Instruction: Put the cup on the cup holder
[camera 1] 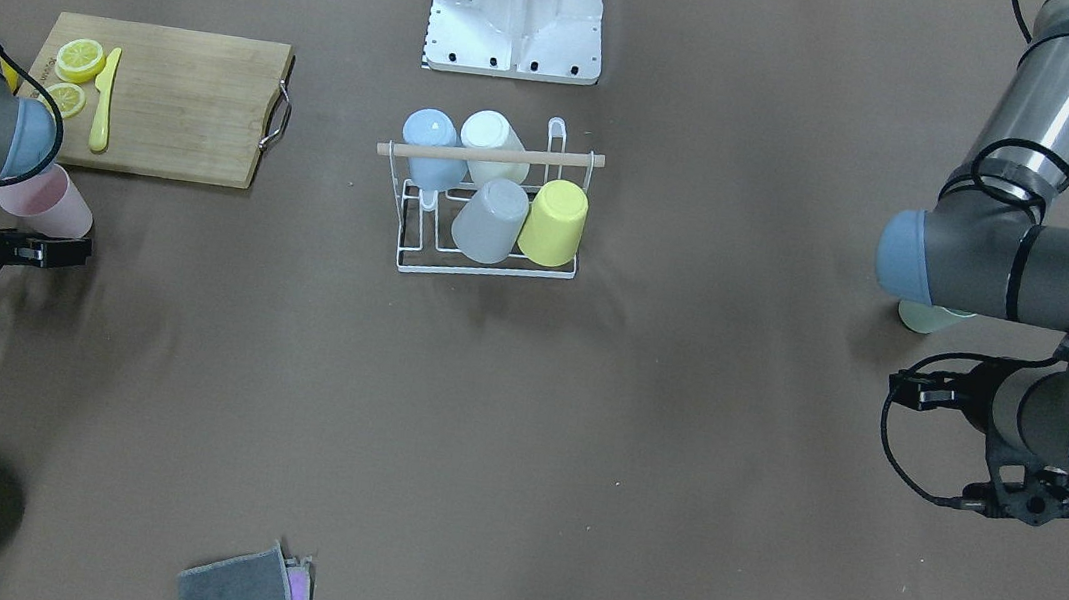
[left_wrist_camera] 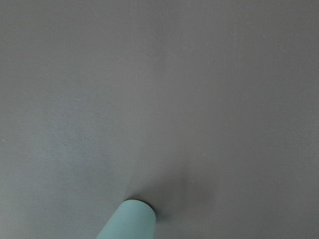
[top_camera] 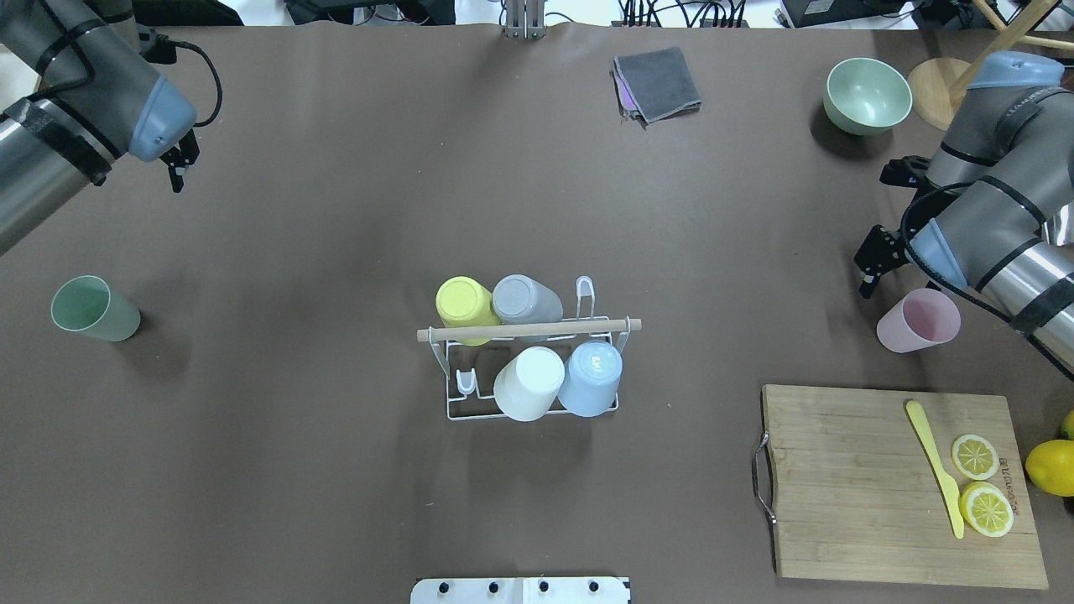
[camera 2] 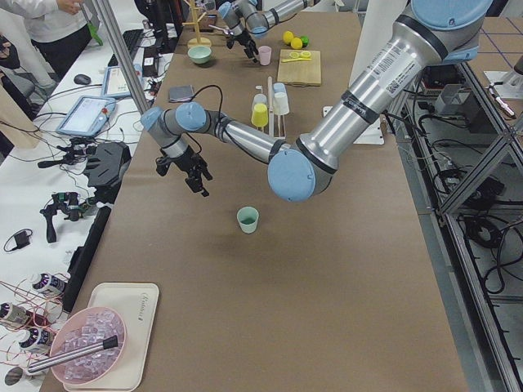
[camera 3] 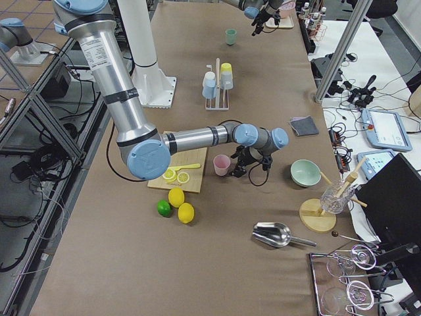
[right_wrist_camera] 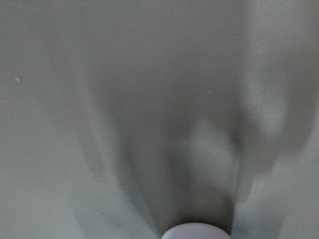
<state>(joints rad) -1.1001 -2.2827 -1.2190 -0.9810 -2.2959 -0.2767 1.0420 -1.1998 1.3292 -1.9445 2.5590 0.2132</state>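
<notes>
The cup holder (top_camera: 529, 329) (camera 1: 483, 264), a white wire rack with a wooden rod on top, stands mid-table. A yellow, a grey, a white and a blue cup sit upside down on it. A green cup (top_camera: 92, 309) stands alone on the left and shows at the bottom of the left wrist view (left_wrist_camera: 127, 221). A pink cup (top_camera: 919, 320) (camera 1: 48, 199) stands on the right; its rim shows in the right wrist view (right_wrist_camera: 197, 231). My left gripper (top_camera: 180, 164) hovers beyond the green cup, open and empty. My right gripper (top_camera: 868, 273) is just beyond the pink cup, open and empty.
A wooden cutting board (top_camera: 847, 478) with lemon slices and a yellow knife (top_camera: 935, 466) lies front right, a whole lemon (top_camera: 1053, 466) beside it. A green bowl (top_camera: 867, 95) and a grey cloth (top_camera: 659, 82) lie at the far side.
</notes>
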